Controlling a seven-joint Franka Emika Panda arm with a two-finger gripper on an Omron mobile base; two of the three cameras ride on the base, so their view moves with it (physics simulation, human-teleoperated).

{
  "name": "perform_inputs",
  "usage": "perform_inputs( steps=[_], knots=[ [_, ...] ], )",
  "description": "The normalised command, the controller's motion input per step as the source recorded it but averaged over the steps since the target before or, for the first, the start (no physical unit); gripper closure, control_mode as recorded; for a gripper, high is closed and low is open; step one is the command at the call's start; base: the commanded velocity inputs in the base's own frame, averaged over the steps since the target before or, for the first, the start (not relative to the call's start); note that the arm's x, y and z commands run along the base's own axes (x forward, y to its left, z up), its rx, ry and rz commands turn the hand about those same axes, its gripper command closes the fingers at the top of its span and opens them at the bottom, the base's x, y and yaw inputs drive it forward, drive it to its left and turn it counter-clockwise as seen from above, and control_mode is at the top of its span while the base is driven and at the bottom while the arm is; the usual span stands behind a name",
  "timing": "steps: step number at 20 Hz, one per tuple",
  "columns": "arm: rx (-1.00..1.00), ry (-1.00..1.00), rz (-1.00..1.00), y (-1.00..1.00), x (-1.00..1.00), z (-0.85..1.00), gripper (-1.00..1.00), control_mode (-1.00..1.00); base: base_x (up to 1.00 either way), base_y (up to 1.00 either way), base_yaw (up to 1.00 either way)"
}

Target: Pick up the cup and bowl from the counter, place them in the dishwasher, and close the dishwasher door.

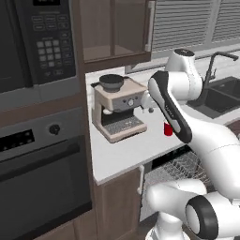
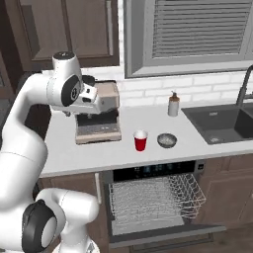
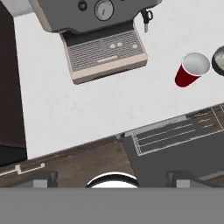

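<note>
The red cup (image 2: 141,141) with a white rim stands upright on the pale counter (image 2: 89,153), with the small grey bowl (image 2: 167,140) just to its right. Below them the dishwasher (image 2: 148,170) is open, its wire rack (image 2: 153,197) pulled out over the lowered dishwasher door (image 2: 163,233). My gripper (image 3: 113,179) hangs high above the counter's front edge, open and holding nothing. In the hand view the cup (image 3: 191,70) lies well to the upper right of my fingertips (image 3: 43,177), and the bowl (image 3: 218,61) is cut off by the right edge. The arm half hides the cup (image 1: 167,129) in the left base view.
A beige espresso machine (image 2: 98,118) stands on the counter left of the cup, close under my hand. A soap bottle (image 2: 173,105) sits by the back wall, and the dark sink (image 2: 222,123) with its faucet lies to the right. A wall oven (image 1: 42,164) flanks the counter's left end.
</note>
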Motion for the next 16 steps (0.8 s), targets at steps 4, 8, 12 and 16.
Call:
perform_inputs(
  steps=[4, 8, 12, 16],
  knots=[
    [0.0, 0.0, 0.0, 0.0, 0.0, 0.0, -1.0, 1.0, -0.34, 0.36, -0.47],
    [0.0, 0.0, 0.0, 0.0, 0.0, 0.0, -1.0, 1.0, -0.29, 0.42, -0.44],
    [0.0, 0.0, 0.0, 0.0, 0.0, 0.0, -1.0, 1.0, -0.29, 0.31, -0.43],
    [0.0, 0.0, 0.0, 0.0, 0.0, 0.0, -1.0, 1.0, -0.11, 0.35, -0.4]
  ],
)
